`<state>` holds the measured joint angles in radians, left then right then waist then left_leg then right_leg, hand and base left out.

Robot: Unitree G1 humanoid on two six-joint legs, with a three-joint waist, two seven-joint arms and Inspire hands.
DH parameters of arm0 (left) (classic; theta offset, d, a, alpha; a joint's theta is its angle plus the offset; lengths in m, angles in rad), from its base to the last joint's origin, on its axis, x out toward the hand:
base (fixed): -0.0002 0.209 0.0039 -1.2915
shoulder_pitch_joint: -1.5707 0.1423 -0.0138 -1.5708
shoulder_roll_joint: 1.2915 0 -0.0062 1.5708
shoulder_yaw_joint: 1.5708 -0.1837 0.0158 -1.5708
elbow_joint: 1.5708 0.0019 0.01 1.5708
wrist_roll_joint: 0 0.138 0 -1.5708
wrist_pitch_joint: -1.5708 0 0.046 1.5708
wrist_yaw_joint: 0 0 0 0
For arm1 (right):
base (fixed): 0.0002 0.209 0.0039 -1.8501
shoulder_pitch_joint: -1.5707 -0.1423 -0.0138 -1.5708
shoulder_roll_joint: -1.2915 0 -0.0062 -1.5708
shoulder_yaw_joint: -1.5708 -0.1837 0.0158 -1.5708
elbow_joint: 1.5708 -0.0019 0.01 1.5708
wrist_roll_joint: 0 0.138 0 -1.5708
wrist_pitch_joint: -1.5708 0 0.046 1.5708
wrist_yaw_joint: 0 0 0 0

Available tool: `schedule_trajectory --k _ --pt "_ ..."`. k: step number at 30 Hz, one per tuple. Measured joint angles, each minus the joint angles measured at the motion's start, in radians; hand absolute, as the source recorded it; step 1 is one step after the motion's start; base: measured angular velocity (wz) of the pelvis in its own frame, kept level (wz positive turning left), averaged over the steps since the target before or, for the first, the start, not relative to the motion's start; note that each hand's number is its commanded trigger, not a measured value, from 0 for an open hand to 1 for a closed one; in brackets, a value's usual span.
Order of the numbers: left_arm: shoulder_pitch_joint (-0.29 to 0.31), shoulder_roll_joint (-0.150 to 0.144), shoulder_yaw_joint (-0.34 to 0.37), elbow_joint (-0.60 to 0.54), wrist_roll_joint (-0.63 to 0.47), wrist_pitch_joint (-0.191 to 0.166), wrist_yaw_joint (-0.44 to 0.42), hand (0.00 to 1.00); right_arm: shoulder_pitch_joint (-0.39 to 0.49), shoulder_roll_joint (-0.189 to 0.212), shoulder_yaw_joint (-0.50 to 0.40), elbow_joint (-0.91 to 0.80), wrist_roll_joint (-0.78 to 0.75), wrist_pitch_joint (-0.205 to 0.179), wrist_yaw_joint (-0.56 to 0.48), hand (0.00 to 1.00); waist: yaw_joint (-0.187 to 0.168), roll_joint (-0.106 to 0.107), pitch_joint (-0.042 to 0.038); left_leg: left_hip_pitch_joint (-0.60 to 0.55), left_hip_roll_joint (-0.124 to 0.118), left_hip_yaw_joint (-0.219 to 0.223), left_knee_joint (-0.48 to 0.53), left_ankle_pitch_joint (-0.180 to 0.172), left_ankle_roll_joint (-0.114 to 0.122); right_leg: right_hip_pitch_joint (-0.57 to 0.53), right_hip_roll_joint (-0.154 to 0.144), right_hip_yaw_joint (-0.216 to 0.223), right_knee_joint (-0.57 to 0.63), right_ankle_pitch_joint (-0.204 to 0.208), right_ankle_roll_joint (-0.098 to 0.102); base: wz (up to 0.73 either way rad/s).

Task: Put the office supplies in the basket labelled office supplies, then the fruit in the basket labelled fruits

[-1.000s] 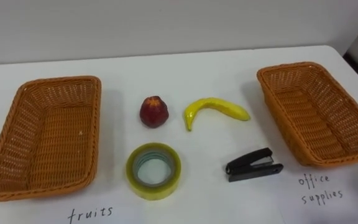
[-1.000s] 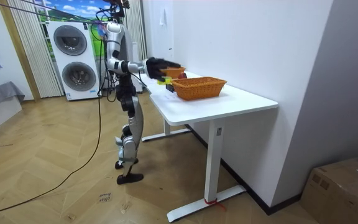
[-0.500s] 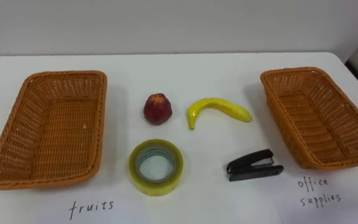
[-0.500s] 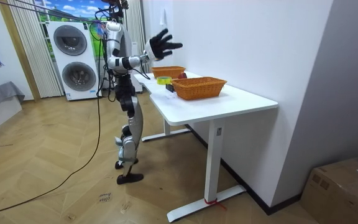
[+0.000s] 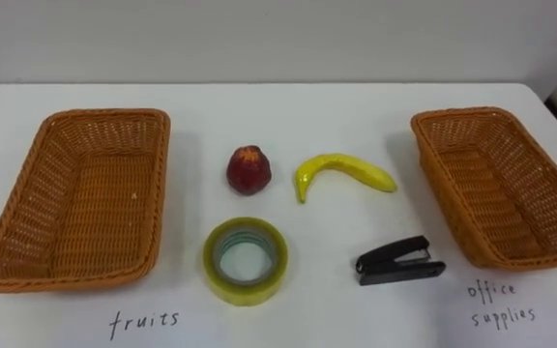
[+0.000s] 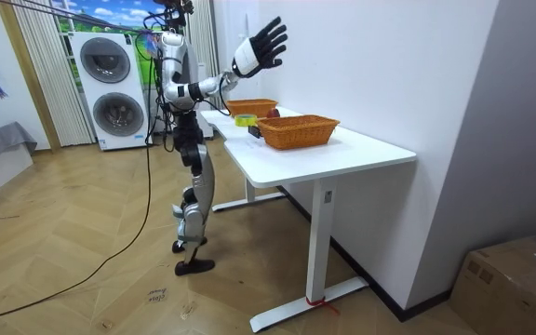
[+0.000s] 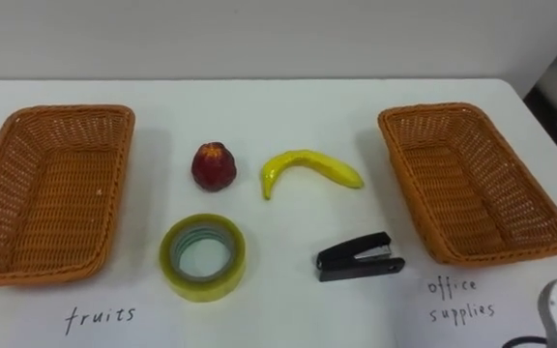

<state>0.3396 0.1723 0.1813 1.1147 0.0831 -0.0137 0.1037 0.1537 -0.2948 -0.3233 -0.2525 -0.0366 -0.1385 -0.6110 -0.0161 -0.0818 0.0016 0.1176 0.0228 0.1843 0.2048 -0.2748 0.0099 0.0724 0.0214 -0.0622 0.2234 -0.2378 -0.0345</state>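
On the white table point(image 5: 356, 111) lie a dark red apple point(image 5: 248, 170), a yellow banana point(image 5: 343, 174), a roll of yellow tape point(image 5: 245, 260) and a black stapler point(image 5: 398, 262). An empty wicker basket point(image 5: 161, 193) stands at the left above the handwritten word "fruits" point(image 5: 144, 320). A second empty wicker basket point(image 5: 433, 184) stands at the right by the words "office supplies" point(image 5: 499, 302). In the room view I stand at the table's edge with my right hand point(image 6: 266, 44) raised well above the table, open, fingers spread, holding nothing.
A white wall runs along the far edge of the table. In the room view stacked washing machines point(image 6: 110, 84) stand behind me, and wooden floor lies around the table. A cardboard box point(image 6: 515, 279) sits on the floor at the room view's right.
My right hand has risen higher above the table, staying open. The eye view shifted slightly; the things on the table have not moved.
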Motion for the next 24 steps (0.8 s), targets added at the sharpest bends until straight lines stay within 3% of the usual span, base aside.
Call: schedule_trajectory --k 2,9,15,24 --pt "0.001 0.013 0.0 0.0 0.0 0.0 -0.008 0.0 -0.002 -0.024 0.008 0.0 -0.014 0.008 0.048 0.0 0.005 -0.011 0.004 0.0 0.0 0.0 0.0 0.0 0.0 0.0 -0.001 -0.001 0.0 0.0 0.0 0.0" --pt "-0.001 0.028 0.002 -0.008 0.04 0.0 -0.016 0.0 -0.013 -0.049 0.031 0.0 -0.04 0.011 0.165 0.0 0.022 -0.029 0.0058 -0.002 0.002 0.003 0.001 0.001 0.0 -0.003 -0.002 0.002 -0.002 0.004 -0.001 -0.02" --pt "-0.001 0.03 0.014 -0.002 0.04 0.008 -0.021 0.0 -0.022 -0.05 0.055 0.001 -0.111 0.015 0.302 0.0 0.024 -0.019 0.0043 -0.002 0.002 0.003 0.001 0.001 0.0 -0.002 -0.003 0.003 -0.003 0.007 0.001 0.0" --pt "-0.001 0.029 0.031 0.005 0.04 0.037 -0.055 0.0 -0.022 -0.05 0.064 0.002 -0.137 0.075 0.452 0.0 0.025 -0.009 0.0027 -0.003 0.003 0.002 0.002 0.001 0.0 -0.001 -0.003 0.0 -0.003 0.008 -0.001 0.0"
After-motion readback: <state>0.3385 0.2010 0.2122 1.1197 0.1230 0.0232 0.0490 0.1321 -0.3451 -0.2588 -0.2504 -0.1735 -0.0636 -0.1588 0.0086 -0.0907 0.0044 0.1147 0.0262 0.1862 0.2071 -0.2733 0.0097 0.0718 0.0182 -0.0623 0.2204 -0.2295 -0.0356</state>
